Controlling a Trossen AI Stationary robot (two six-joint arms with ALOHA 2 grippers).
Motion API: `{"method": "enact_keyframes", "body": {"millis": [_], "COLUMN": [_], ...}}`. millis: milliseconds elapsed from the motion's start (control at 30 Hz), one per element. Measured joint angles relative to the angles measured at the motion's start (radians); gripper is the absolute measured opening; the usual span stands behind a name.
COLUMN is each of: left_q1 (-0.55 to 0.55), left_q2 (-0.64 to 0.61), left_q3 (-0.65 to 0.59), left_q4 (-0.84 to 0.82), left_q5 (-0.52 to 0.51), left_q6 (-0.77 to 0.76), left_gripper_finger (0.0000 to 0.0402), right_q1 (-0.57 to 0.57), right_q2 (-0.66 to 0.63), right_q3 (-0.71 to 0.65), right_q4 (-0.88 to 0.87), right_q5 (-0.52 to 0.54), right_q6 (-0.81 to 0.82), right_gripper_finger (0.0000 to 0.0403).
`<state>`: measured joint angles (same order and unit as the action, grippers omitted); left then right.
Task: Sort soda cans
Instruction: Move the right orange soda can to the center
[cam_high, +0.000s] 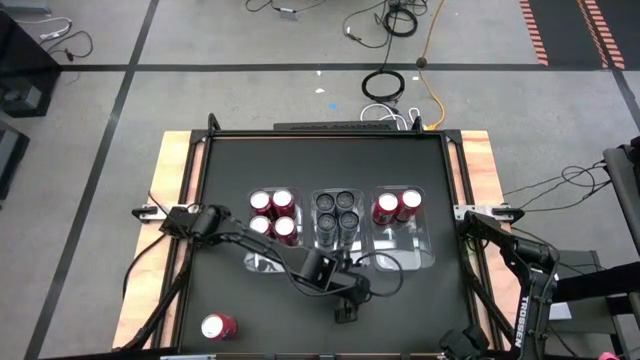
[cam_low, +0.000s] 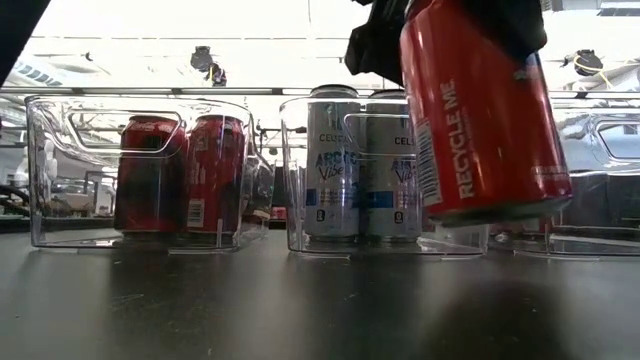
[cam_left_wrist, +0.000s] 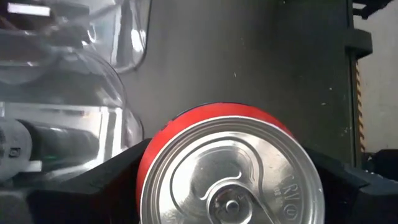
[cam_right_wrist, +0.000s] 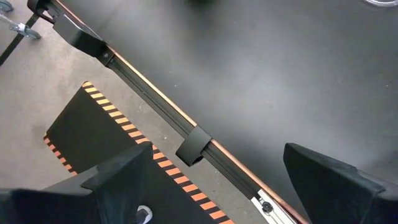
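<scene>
Your table (cam_high: 230, 160) is a black mat with wood edges, on a grey floor (cam_high: 100, 100) crossed by dark tape lines, cables (cam_high: 390, 85) coiled behind. Three clear bins (cam_high: 400, 255): four red cans (cam_high: 272, 215) in the left one, four silver-white cans (cam_high: 337, 213) in the middle, two red (cam_high: 397, 207) in the right. One red can (cam_high: 218, 326) lies loose at the near left. Your left hand (cam_left_wrist: 230, 186) holds a red can (cam_low: 480, 110) clear of the table; from above the arm hides it. Right hand (cam_right_wrist: 211, 180) waits wide at the right edge, mostly cut off.
</scene>
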<state>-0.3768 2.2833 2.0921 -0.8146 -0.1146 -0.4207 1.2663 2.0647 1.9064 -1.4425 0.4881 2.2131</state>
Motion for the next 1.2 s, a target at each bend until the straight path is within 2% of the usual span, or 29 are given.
{"method": "enact_keyframes", "body": {"millis": [167,767,1033,1200], "left_q1": [0.003,0.003,0.002,0.002], "left_q2": [0.000,0.014,0.013,0.009], "left_q3": [-0.004,-0.036,-0.036,-0.032], "left_q4": [0.004,0.022,0.026,0.014], "left_q5": [0.011,0.041,0.047,0.047], "left_q6": [-0.094,-0.098,-0.097,-0.096], "left_gripper_finger": [0.0327,0.0328,0.0381,0.0390], "right_q1": [0.000,0.006,0.006,0.005], "right_q2": [0.000,0.000,0.000,0.000], "right_q3": [0.000,0.000,0.000,0.000], "right_q4": [0.000,0.000,0.000,0.000], "right_q5": [0.000,0.000,0.000,-0.001], "right_q6": [0.000,0.000,0.000,0.000], "right_gripper_finger": [0.0354,0.0354,0.0354,0.0354]}}
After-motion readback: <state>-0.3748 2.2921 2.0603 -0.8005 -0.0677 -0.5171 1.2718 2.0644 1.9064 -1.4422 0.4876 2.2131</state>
